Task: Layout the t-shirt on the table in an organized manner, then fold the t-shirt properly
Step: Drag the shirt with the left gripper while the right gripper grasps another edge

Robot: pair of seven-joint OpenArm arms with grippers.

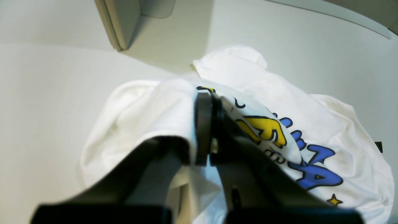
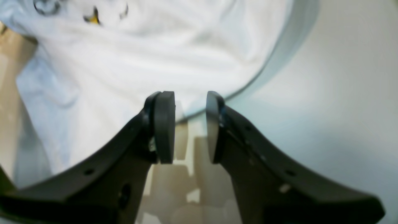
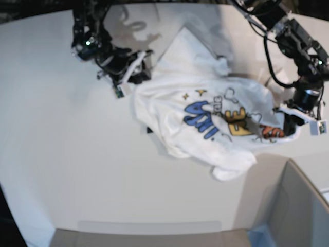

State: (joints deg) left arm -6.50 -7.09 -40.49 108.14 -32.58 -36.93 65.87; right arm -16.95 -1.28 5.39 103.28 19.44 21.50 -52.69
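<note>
Beside the crumpled t-shirt (image 3: 205, 123) stands a grey box (image 3: 293, 206) (table's (image 3: 61, 154) corner).

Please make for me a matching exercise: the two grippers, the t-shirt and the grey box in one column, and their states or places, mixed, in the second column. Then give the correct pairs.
Column one:
1. left gripper
2. right gripper
3. t-shirt
4. grey box

Column two:
A. crumpled on the white table, lettering up
B. jaws apart, holding nothing, at the shirt's edge
C. at the table's near corner in the base view
D. jaws shut on a fold of cloth

Pairs: 1-D, 2-B, 3-A, 4-C
</note>
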